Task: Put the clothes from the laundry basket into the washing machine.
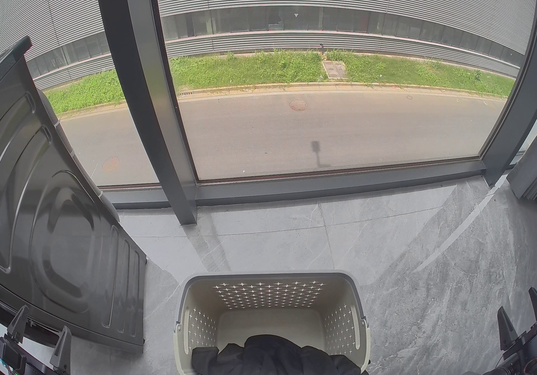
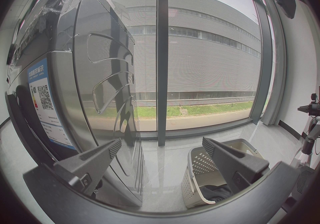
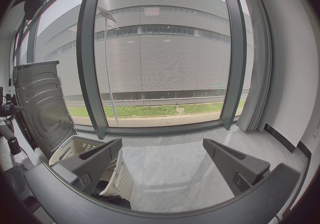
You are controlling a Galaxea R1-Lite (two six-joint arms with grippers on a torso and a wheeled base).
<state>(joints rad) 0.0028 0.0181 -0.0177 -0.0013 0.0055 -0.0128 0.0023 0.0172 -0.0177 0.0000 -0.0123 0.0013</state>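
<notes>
The cream laundry basket (image 1: 271, 279) sits on the grey tiled floor (image 1: 391, 258) before a tall window (image 1: 335, 113), with dark clothes (image 1: 274, 356) heaped at its near end. The dark washing machine (image 1: 67, 236) stands just to its left. The left tool (image 2: 161, 143) and right tool (image 3: 161, 144) both have their fingers spread apart and hold nothing.

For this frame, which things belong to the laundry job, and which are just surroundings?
Job:
basket
dark clothes lying in it
washing machine
left gripper, open
right gripper, open

Surroundings:
window
curtain
floor
</notes>
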